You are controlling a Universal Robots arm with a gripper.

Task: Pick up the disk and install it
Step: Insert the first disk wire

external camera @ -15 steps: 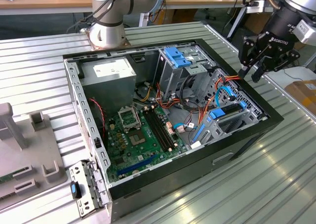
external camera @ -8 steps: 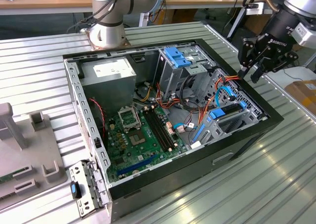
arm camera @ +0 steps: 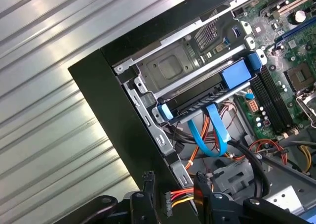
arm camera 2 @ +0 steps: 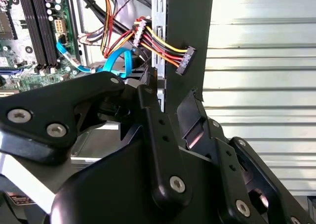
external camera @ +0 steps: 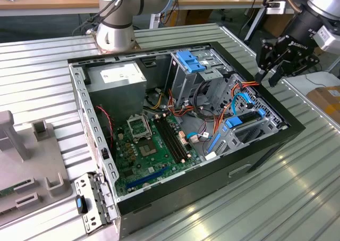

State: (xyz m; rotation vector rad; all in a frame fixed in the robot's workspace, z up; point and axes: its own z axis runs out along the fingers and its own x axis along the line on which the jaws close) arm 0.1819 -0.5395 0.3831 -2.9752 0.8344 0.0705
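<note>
Exterior view: open computer case [external camera: 212, 178] lies on the ribbed metal worktop [external camera: 297, 198]. Gripper [external camera: 266, 80] hangs over the case's rim at about 2 o'clock from the motherboard [external camera: 154, 145]. Jaws stand apart, nothing between them. The disk [external camera: 234, 123] sits in the low drive cage inside the case at about 3 o'clock from the motherboard, blue carrier showing, blue data cable [external camera: 240, 100] arching above it. Gripper and disk are apart, no contact.

Second wrist view: gripper [arm camera 2: 170, 93] looks down at the black case wall. Jaws parted and empty. A power plug [arm camera 2: 183, 61] on red, yellow and black wires hangs just beyond the fingertips [arm camera 2: 148, 93].

First wrist view: disk [arm camera: 236, 75] lies flat within its grey metal cage [arm camera: 170, 66], blue rail along its edge, one blue data cable looping from it. Gripper [arm camera: 174, 179] hovers apart from the disk, near the case wall, jaws open, holding nothing.
</note>
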